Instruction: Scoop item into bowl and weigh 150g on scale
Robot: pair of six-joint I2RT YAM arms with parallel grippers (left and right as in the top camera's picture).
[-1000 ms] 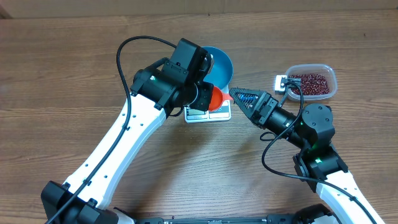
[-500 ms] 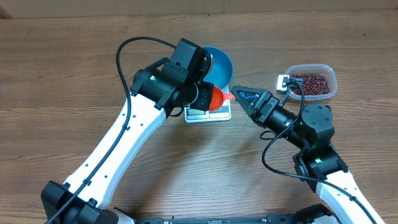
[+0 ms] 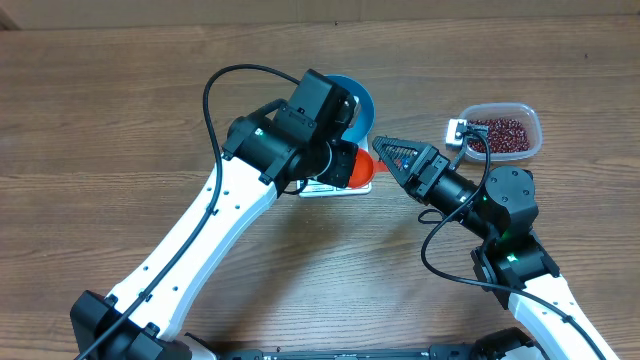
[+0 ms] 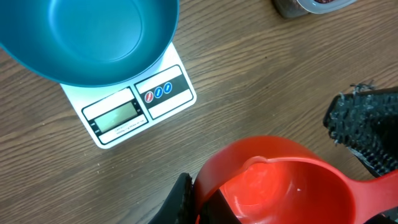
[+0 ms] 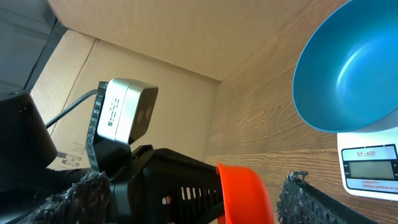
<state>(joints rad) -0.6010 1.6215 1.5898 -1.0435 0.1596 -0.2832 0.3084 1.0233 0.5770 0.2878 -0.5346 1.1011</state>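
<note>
The blue bowl stands empty on the white scale. My left gripper is shut on the orange-red scoop, which is empty and hangs just right of the scale. My right gripper is open, one finger on each side of the scoop and not touching it. The item, dark red beans, lies in a clear tub at the right.
A small white box with a cable sits on the right arm's wrist. The left arm's black wrist fills the space right in front of the right gripper. A cardboard wall stands behind the table.
The left arm has swung right, carrying the scoop off the scale's middle toward the right gripper. The right gripper has slightly narrowed.
</note>
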